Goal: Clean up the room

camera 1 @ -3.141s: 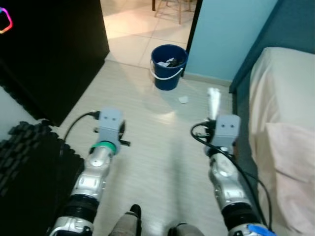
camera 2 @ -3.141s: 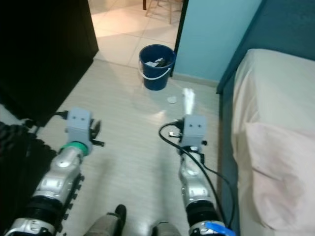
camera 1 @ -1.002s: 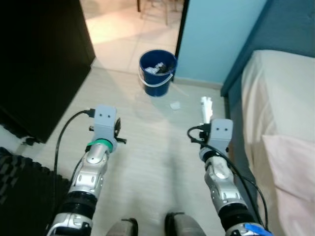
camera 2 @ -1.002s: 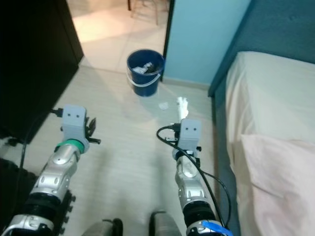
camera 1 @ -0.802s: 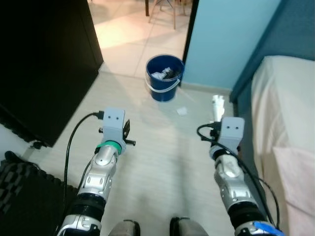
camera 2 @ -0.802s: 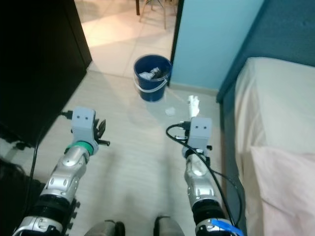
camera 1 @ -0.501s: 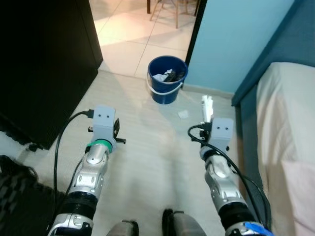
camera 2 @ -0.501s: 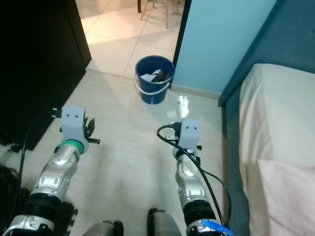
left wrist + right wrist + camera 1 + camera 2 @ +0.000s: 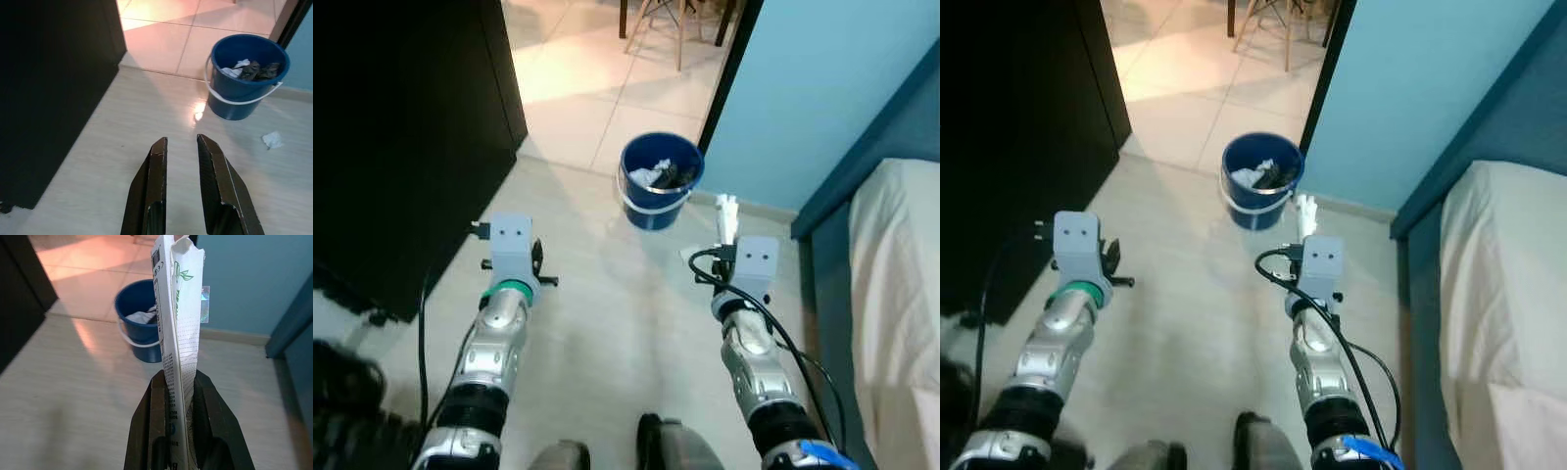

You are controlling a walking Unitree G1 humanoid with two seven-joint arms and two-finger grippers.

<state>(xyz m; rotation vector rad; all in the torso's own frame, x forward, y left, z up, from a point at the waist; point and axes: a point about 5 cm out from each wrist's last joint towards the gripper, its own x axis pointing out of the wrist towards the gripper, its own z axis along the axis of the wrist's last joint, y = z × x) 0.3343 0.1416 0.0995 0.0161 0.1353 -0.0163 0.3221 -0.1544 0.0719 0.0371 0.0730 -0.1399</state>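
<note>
Carried a thin pouch (image 9: 178, 338) pinched upright in the right claw (image 9: 177, 382), short of the bucket (image 9: 661, 182) by the doorway, left claw (image 9: 181, 147) narrowly parted and empty; risked dropping it beside the bucket near the scrap (image 9: 272, 140) if released early.

Two silver, segmented metal arms, each ending in a pale grey box-shaped wrist housing with two small dark screw holes on its face. The left arm (image 9: 494, 357) carries a green ring just below its housing and a thin black cable along its outer side. The right arm (image 9: 756, 377) has a looping black cable and a blue band near its base. Gripper fingers (image 9: 152, 193) are long, black, flat-sided and tapering. Grey feet (image 9: 671, 446) appear below.
</note>
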